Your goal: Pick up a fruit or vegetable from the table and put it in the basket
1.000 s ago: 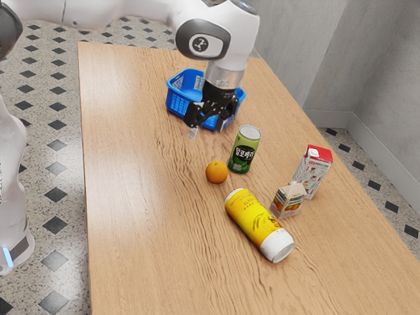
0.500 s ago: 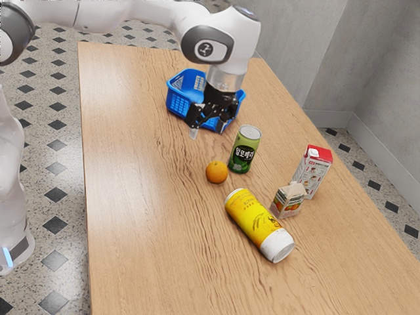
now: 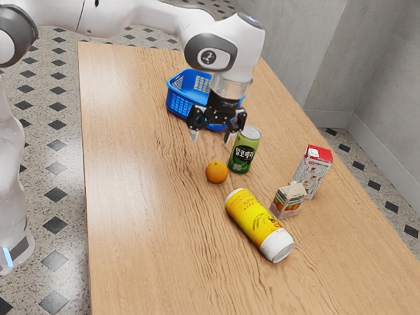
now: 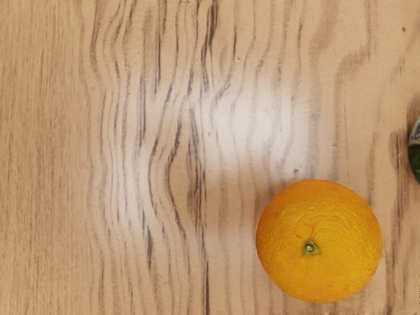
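Observation:
My gripper (image 3: pixel 211 138) hangs above the table in the exterior view, its two fingers spread wide apart with nothing between them. An orange (image 3: pixel 216 172) rests on the wood below it, close beside the green can. In the wrist view the same orange (image 4: pixel 319 241) shows its green stem spot facing up. The blue basket (image 3: pixel 180 102) stands behind the gripper, partly covered by the hand.
A green can (image 3: pixel 244 151) stands upright right next to the orange. A yellow can (image 3: pixel 257 223) lies on its side. Towards the exterior view's right are a small carton (image 3: pixel 287 200) and a taller red-and-white carton (image 3: pixel 313 172).
My hand has turned and shifted slightly toward the exterior view's right, so both fingers now show side by side. The orange, cans, cartons and basket have stayed where they were.

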Available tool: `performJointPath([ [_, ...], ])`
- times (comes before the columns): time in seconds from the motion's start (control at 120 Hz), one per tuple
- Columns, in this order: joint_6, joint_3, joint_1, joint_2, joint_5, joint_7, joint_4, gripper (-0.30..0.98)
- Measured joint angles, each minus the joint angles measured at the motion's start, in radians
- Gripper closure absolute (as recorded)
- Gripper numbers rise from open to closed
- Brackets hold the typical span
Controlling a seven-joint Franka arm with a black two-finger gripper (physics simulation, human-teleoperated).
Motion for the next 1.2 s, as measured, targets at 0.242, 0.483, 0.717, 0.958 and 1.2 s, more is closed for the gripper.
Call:
performJointPath([
  [0.242, 0.018, 0.0, 0.005, 0.003, 0.026, 0.192, 0.0, 0.0],
  [0.483, 0.076, -0.014, 0.014, 0.016, 0.041, 0.355, -0.026, 0.0],
  [0.717, 0.143, -0.037, 0.015, 0.043, 0.042, 0.46, -0.043, 0.0],
  [0.958, 0.173, -0.032, 0.052, 0.05, 0.036, 0.534, -0.062, 0.0],
  [1.2, 0.208, -0.039, 0.056, 0.016, 0.037, 0.583, -0.13, 0.0],
])
